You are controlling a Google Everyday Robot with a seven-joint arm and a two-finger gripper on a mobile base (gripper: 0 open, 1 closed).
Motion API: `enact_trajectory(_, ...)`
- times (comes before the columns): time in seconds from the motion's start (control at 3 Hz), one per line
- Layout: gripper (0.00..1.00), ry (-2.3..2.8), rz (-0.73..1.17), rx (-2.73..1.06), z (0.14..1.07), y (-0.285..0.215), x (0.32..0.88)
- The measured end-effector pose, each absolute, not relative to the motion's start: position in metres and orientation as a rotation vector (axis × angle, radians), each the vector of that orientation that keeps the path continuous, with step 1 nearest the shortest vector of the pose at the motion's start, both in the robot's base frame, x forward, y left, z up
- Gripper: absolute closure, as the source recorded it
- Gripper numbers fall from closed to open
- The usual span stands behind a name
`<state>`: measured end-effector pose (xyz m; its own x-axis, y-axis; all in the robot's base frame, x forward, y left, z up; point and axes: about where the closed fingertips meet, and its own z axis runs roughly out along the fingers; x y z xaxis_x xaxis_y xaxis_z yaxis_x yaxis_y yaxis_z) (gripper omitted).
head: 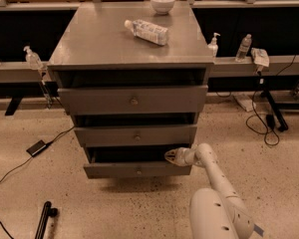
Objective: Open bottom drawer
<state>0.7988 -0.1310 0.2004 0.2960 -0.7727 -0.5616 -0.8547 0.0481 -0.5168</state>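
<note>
Seemingly at the pulling step on the bottom drawer (pixel 114 171), lowest in the cabinet (pixel 89 44), end effector (pixel 174 156) at that drawer's upper right edge, jaws closed, next probably calling for a straight outward draw.

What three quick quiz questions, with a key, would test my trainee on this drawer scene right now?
1. True or false: the gripper sits at the right end of the bottom drawer, just above its front panel.
2. The bottle on the cabinet top is: A) upright, B) lying on its side, C) hanging over the edge.
3. What white item stands at the back edge of the cabinet top?
Key: 1 true; 2 B; 3 the bowl.
</note>
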Motion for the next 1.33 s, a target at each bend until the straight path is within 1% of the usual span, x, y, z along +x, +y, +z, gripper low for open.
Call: enact_trajectory(1.33, 1.0, 1.484, 0.123, -1.726, 0.2008, -0.1311, 0.7987)
